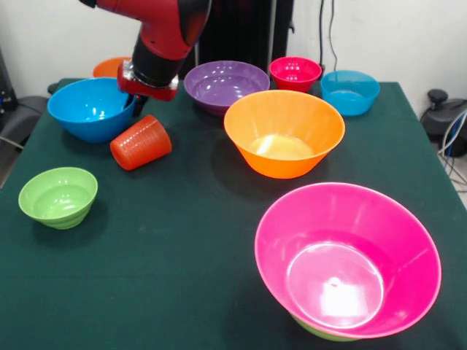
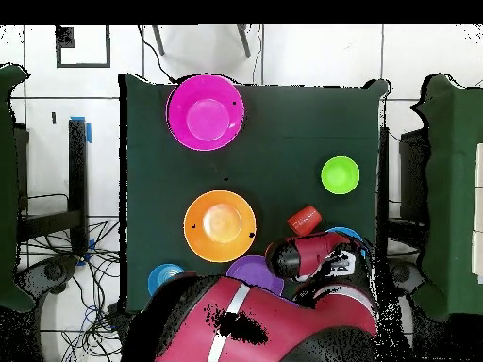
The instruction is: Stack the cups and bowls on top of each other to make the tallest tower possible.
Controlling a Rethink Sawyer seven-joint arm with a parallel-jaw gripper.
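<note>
The orange-red cup (image 1: 141, 143) lies tilted on its side on the green cloth, right beside the medium blue bowl (image 1: 91, 108). It also shows in the overhead view (image 2: 304, 221). My gripper (image 1: 139, 107) hangs just above the cup's upper end, at the blue bowl's rim; whether it touches the cup is hidden. The tower is the large pink bowl (image 1: 347, 259) resting on a green bowl (image 1: 321, 335) whose edge peeks out below. The large orange bowl (image 1: 284, 133) stands mid-table. The purple bowl (image 1: 226, 85), magenta-red bowl (image 1: 295, 72), small blue bowl (image 1: 350, 91), small orange bowl (image 1: 109, 67) and small green bowl (image 1: 58, 196) stand apart.
The arm (image 2: 283, 320) covers the table's robot side in the overhead view, hiding most of the purple bowl (image 2: 253, 273) and blue bowl (image 2: 351, 234). The pink bowl (image 2: 206, 113) sits near the table's far edge (image 2: 245, 83). Cables and chairs surround the table.
</note>
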